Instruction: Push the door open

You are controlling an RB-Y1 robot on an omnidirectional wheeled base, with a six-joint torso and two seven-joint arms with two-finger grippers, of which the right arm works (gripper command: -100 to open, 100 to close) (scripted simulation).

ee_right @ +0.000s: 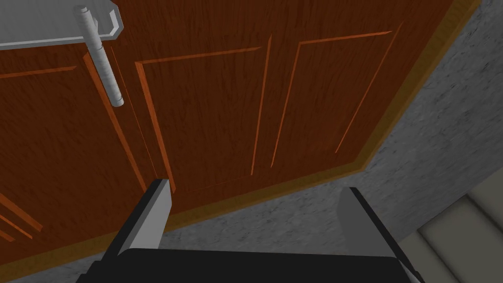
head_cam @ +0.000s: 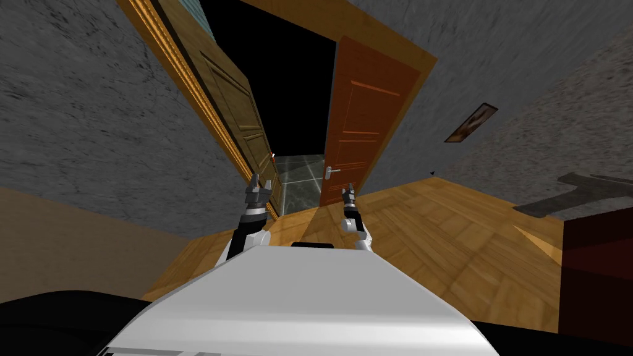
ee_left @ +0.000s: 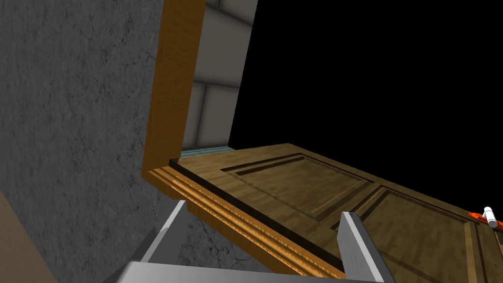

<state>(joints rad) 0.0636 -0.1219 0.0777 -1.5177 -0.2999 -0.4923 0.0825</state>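
Two door leaves flank a black area in the head view. The olive-brown door (head_cam: 238, 117) on the left stands swung away from its golden frame (head_cam: 179, 74). On the right is the red-brown door (head_cam: 365, 123) with a grey lever handle (head_cam: 332, 172). My left gripper (head_cam: 254, 185) is open, close to the olive door's lower edge. In its wrist view, the left gripper (ee_left: 265, 216) spans the olive door (ee_left: 344, 196) and the frame's moulding (ee_left: 221, 206). My right gripper (ee_right: 258, 191) is open, facing the red-brown door (ee_right: 211, 108) below its handle (ee_right: 100, 59).
Grey rough walls (head_cam: 93, 123) stand on both sides of the doorway. A greenish stone floor (head_cam: 300, 179) lies beyond the threshold and wooden parquet (head_cam: 445, 247) on my side. A framed picture (head_cam: 471, 122) hangs on the right wall; dark red furniture (head_cam: 596, 272) stands at far right.
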